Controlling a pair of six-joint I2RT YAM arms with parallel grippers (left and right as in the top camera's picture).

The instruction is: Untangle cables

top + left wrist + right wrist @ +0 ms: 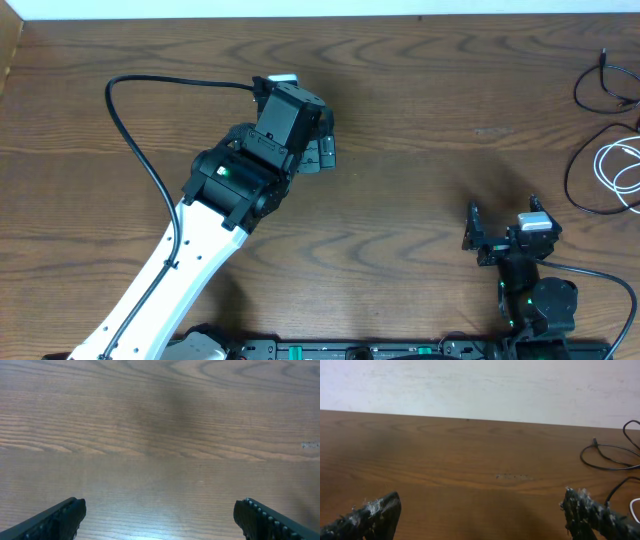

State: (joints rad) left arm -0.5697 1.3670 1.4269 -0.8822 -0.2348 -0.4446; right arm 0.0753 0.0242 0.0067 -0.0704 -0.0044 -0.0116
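**Cables at the far right edge, both arms apart from them**

Across the wood-grain tabletop (420, 120), brown with long wavy streaks, the two cables lay bunched at the right edge. The black cable (600, 90) was a thin matte cord that curled in open loops, one small plug end pointing up near the top; the right wrist view showed one of its loops (607, 457) lying flat on the wood below the pale wall (480, 385). The white cable (622, 168) was a thin glossy cord coiled in tight rings, partly cut off by the frame edge and ringed by a black loop.

The right gripper (505, 235) sat near the table's front edge, below and left of the cables and not touching them; its jaws were spread wide, and its fingertips (375, 510) looked rough and flecked with pale fuzz. The left gripper (322, 150) hung over bare wood well apart from both cords, its ridged black fingers (270, 517) also spread and holding nothing.
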